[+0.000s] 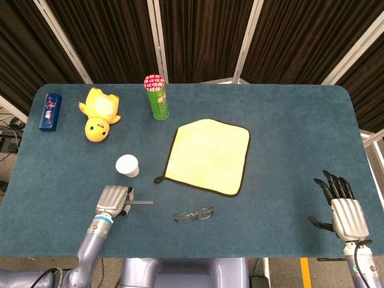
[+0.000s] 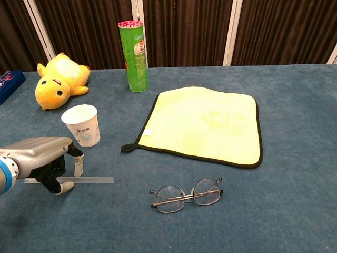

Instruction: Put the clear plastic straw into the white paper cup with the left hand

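Observation:
The clear plastic straw (image 2: 92, 180) lies flat on the blue table; in the head view the straw (image 1: 143, 202) shows left of the glasses. My left hand (image 2: 41, 158) hovers low over its left end, palm down. A fingertip sits behind the straw and the thumb in front, with a gap between them, so nothing is gripped. From above, the left hand (image 1: 113, 199) is just below the white paper cup (image 1: 127, 165). The cup (image 2: 81, 125) stands upright and empty. My right hand (image 1: 342, 205) hovers with spread fingers at the front right edge, holding nothing.
Glasses (image 2: 185, 194) lie right of the straw. A yellow cloth (image 2: 205, 124) covers the middle. Behind stand a green can (image 2: 134, 55), a yellow plush toy (image 2: 58, 79) and a blue box (image 1: 50, 111) at the far left.

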You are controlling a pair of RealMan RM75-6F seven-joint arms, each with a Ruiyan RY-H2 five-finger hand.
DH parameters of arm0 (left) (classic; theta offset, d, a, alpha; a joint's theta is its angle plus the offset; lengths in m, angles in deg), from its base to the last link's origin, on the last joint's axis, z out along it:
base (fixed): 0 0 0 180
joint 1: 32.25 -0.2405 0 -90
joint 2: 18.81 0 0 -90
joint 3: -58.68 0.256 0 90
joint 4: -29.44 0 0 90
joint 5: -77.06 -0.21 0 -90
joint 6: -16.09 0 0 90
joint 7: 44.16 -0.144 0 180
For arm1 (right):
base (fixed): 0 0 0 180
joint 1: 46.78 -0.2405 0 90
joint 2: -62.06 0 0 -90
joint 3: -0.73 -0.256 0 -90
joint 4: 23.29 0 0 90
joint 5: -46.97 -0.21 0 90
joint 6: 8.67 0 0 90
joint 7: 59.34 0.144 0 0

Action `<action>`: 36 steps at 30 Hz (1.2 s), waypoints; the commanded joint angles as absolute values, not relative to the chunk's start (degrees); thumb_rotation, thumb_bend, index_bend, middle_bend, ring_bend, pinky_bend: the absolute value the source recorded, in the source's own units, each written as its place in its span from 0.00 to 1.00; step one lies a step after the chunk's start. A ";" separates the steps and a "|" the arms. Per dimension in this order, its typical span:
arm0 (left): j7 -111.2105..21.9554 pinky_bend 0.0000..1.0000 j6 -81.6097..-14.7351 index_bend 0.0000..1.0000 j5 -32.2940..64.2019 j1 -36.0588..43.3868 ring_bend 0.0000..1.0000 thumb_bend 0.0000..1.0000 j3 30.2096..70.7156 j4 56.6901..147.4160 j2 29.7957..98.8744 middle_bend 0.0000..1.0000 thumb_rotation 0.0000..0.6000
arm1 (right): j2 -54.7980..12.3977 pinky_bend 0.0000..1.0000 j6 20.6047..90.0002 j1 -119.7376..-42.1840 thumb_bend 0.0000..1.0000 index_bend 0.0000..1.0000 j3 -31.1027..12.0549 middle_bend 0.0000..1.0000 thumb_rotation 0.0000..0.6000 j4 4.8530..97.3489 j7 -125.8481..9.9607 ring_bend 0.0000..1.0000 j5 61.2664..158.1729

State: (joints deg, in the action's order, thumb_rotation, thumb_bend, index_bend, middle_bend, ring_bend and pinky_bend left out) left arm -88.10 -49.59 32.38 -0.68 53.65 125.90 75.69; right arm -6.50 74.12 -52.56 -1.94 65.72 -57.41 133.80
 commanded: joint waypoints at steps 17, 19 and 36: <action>-78.60 0.84 -53.14 0.54 24.84 -2.39 0.96 0.42 52.29 132.18 70.72 1.00 1.00 | -6.35 0.00 74.87 -52.42 0.09 0.13 -2.08 0.00 1.00 65.84 -56.89 0.00 134.23; -76.71 0.84 -53.86 0.54 23.35 -2.83 0.96 0.43 51.69 134.06 69.45 1.00 1.00 | -6.33 0.00 75.06 -52.41 0.09 0.13 -2.13 0.00 1.00 65.93 -56.87 0.00 134.33; -54.25 0.84 -57.86 0.55 12.24 -6.98 0.96 0.42 45.89 144.81 60.27 1.00 1.00 | -6.26 0.00 75.52 -52.22 0.09 0.13 -1.67 0.00 1.00 66.56 -57.66 0.00 135.23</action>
State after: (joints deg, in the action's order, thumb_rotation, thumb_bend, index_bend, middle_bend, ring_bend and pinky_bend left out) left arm -60.23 -57.17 14.29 -5.88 47.71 144.85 60.79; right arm -6.25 75.53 -52.23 -1.69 66.56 -57.65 135.24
